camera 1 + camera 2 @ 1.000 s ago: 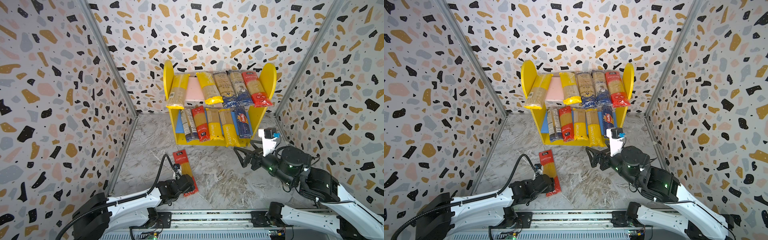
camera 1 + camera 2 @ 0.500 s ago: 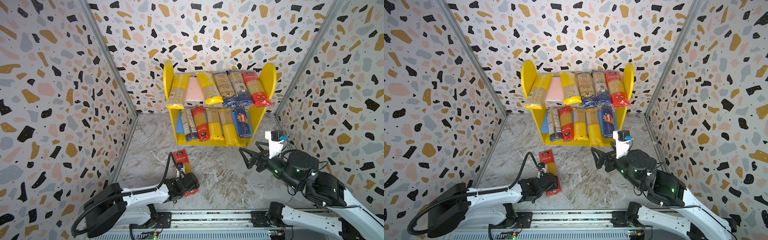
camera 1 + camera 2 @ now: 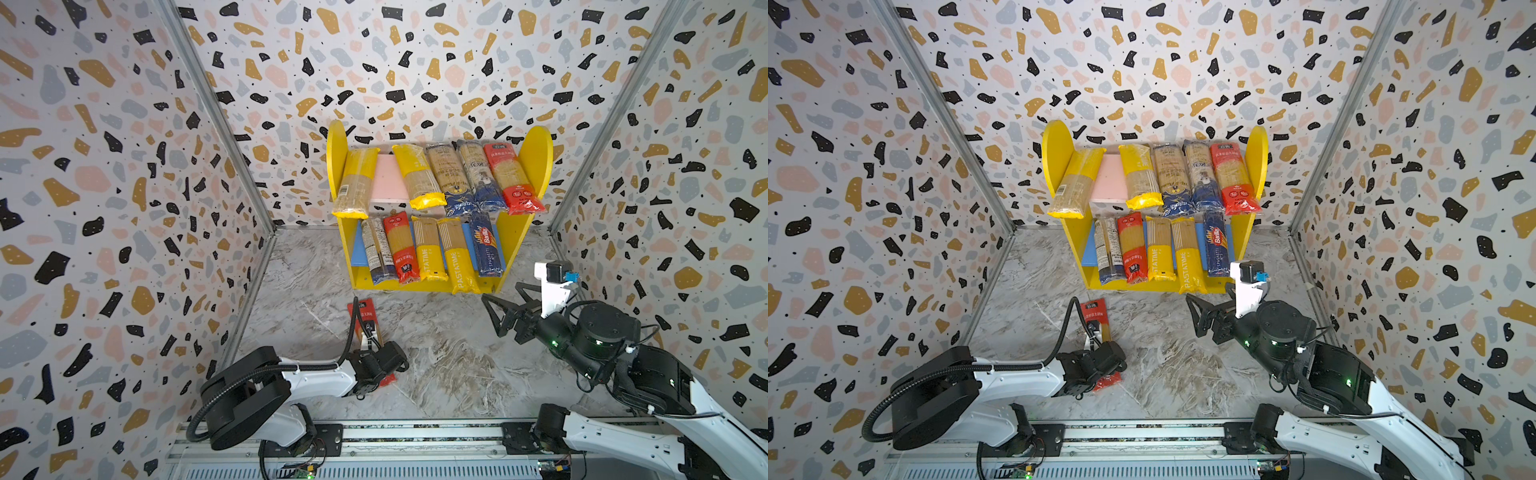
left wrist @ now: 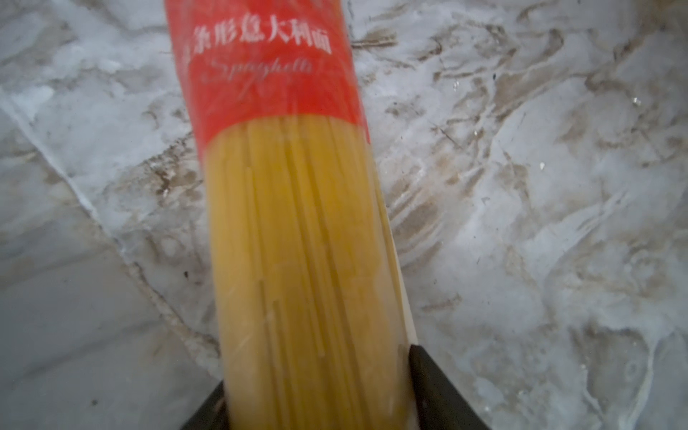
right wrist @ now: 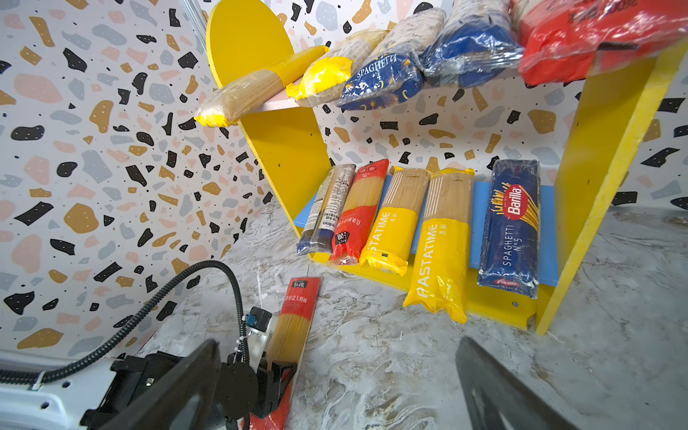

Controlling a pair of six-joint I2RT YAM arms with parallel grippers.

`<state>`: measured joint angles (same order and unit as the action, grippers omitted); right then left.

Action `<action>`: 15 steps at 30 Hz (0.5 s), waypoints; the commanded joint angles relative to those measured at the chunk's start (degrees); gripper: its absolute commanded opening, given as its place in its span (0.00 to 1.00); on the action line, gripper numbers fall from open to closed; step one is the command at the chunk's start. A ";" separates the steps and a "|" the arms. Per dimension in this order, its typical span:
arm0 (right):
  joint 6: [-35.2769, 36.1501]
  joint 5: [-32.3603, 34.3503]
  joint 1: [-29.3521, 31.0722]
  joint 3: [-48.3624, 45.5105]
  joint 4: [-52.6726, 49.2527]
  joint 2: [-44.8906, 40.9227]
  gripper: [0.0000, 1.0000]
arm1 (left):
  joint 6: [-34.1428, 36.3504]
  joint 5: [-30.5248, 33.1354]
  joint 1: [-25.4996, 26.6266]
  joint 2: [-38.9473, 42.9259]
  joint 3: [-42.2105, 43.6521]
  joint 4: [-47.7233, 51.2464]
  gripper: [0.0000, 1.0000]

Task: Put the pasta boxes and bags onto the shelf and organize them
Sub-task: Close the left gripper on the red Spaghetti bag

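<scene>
jaws on the left clamp the red spaghetti pack [image 4: 290,223] on the floor [image 3: 436,365], right jaws stand wide apart.

Ten spaghetti packs [image 3: 419,178] on yellow two-tier shelf [image 3: 536,158], five per board; eleventh, a red pack [image 3: 365,315], on floor [image 3: 436,353] in front.

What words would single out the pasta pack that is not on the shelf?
Find the yellow shelf at the back wall, then look at the marble floor before it. One long red-topped spaghetti pack lies there, pinched by the left gripper. All other packs sit on the shelf.
</scene>
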<state>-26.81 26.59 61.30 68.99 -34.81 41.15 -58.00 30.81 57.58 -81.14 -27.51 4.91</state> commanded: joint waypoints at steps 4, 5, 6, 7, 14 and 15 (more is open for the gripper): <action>1.04 1.80 0.22 -0.10 -0.39 -1.09 0.99 | 0.50 -11.54 0.38 -2.76 4.04 -0.24 0.25; 1.17 1.84 0.23 -0.17 -0.27 -0.92 0.99 | 0.81 -11.54 0.34 -2.23 4.12 0.27 0.20; 1.25 1.76 0.17 -0.17 -0.20 -0.74 0.99 | 1.26 -11.52 0.34 -1.29 4.13 1.11 0.13; 1.37 1.73 0.14 -0.28 0.02 -0.55 0.99 | 1.75 -11.31 0.34 0.06 4.04 2.19 0.04; 1.84 0.69 0.17 -0.22 1.72 1.20 0.99 | 6.88 -8.56 0.39 13.85 1.06 13.93 0.00; 1.78 0.50 0.18 -0.15 1.97 1.43 0.99 | 8.32 -8.40 0.36 16.09 0.22 15.66 0.00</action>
<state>-25.61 27.22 61.30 68.73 -34.46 42.15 -53.52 23.05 57.60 -69.63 -26.24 12.49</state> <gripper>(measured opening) 0.990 0.348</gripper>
